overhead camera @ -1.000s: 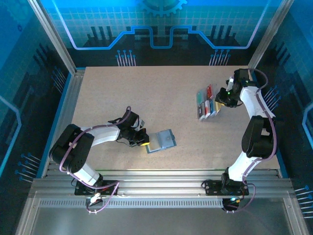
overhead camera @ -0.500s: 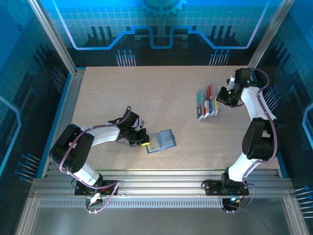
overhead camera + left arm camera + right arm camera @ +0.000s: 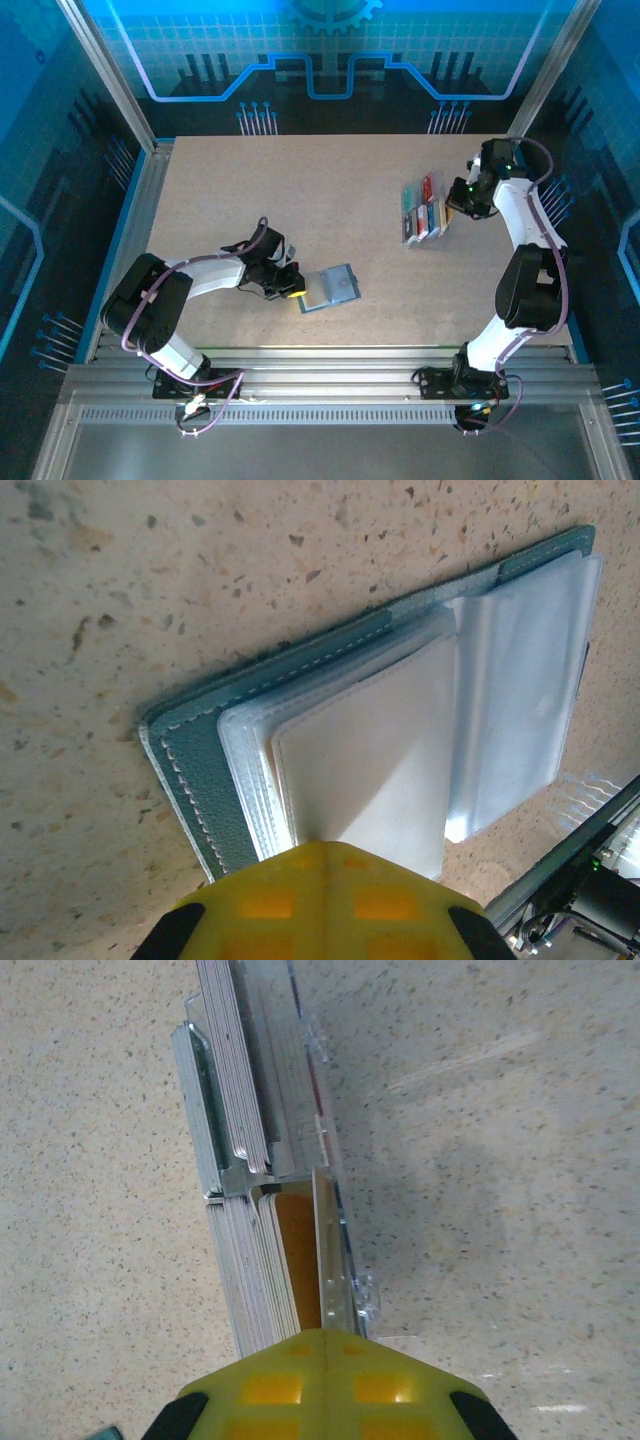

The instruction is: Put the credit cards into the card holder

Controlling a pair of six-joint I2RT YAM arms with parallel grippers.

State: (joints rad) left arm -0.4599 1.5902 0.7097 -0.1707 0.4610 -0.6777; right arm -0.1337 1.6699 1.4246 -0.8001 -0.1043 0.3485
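The card holder (image 3: pixel 336 286) lies open on the table near the front, its slate-blue cover (image 3: pixel 200 755) down and clear sleeves (image 3: pixel 370 750) fanned on top. My left gripper (image 3: pixel 296 291) is shut, its yellow tips (image 3: pixel 325 848) resting on the near edge of the top sleeve. The credit cards (image 3: pixel 424 210) stand on edge in a clear tray (image 3: pixel 408 238) at the right. My right gripper (image 3: pixel 453 206) is shut with its tips (image 3: pixel 322 1335) at the end of an orange card (image 3: pixel 298 1250), beside the tray's clear wall (image 3: pixel 335 1230). Whether that card is pinched I cannot tell.
More cards (image 3: pixel 240 1260) stand edge-on in a tight stack left of the orange one, and another stack (image 3: pixel 230 1070) fills the far compartment. A metal rail (image 3: pixel 320 365) runs along the table's near edge, close to the card holder (image 3: pixel 590 850).
The right gripper's fingers have closed at the tray's right side, and its wrist has shifted slightly right. The left arm and card holder have not moved.
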